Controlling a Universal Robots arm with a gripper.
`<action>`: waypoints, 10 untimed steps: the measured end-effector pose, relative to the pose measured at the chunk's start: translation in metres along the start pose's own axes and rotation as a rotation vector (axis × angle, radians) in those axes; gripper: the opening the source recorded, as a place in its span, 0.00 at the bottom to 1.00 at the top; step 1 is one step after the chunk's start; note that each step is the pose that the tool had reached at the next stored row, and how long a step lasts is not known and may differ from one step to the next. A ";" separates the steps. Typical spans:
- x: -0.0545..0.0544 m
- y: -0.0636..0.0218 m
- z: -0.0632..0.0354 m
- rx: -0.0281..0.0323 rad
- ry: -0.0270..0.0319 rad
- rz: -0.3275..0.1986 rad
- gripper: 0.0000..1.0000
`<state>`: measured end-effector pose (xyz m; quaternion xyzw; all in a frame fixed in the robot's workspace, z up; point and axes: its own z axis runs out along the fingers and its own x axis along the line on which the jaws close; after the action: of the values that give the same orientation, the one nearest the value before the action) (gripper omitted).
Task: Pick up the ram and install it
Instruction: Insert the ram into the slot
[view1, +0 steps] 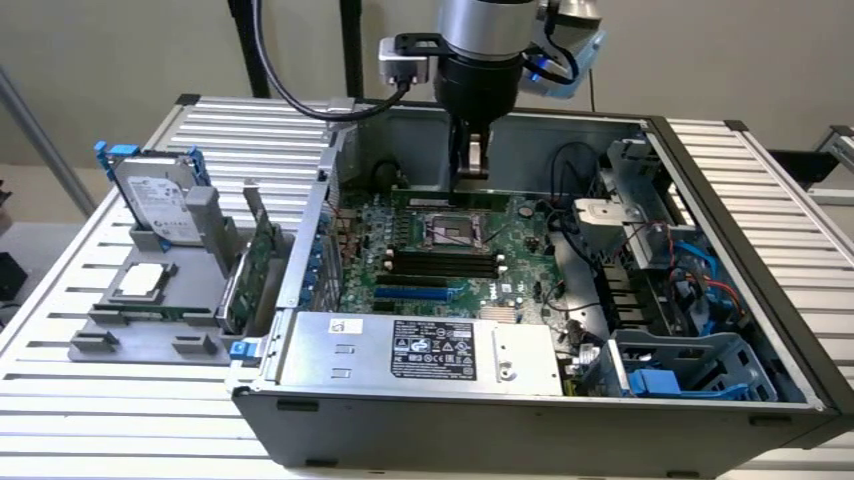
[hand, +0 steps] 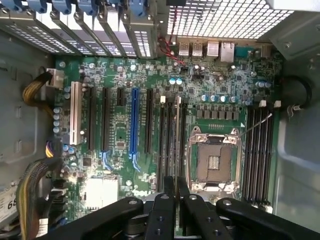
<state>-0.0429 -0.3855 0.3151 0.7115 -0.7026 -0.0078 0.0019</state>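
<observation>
The ram (view1: 447, 196) is a long thin green stick held level under my gripper (view1: 470, 172), low over the motherboard (view1: 521, 270) inside the open case. My gripper (hand: 176, 200) is shut on it at its middle. In the wrist view the ram (hand: 178, 135) shows edge-on as a pale strip running along the black memory slots (hand: 165, 140) beside the CPU socket (hand: 212, 162). I cannot tell whether it touches a slot. Further black slots (hand: 259, 150) lie on the socket's other side.
Outside the case, at the exterior view's left, a silver hard drive with blue rails (view1: 158, 200) and a green expansion card (view1: 254, 275) stand in a grey holder (view1: 147, 320). The power supply (view1: 414, 350), a blue drive cage (view1: 681, 370) and cables (view1: 587, 200) crowd the case.
</observation>
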 end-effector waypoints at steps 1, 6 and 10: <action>-0.001 -0.0003 0.0019 0.0001 -0.0002 0.001 0.00; -0.001 -0.0007 0.0109 0.0002 -0.0004 0.022 0.00; -0.001 -0.0008 0.0181 0.0003 -0.0005 0.036 0.00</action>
<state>-0.0424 -0.3844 0.2970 0.6986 -0.7155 -0.0078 0.0018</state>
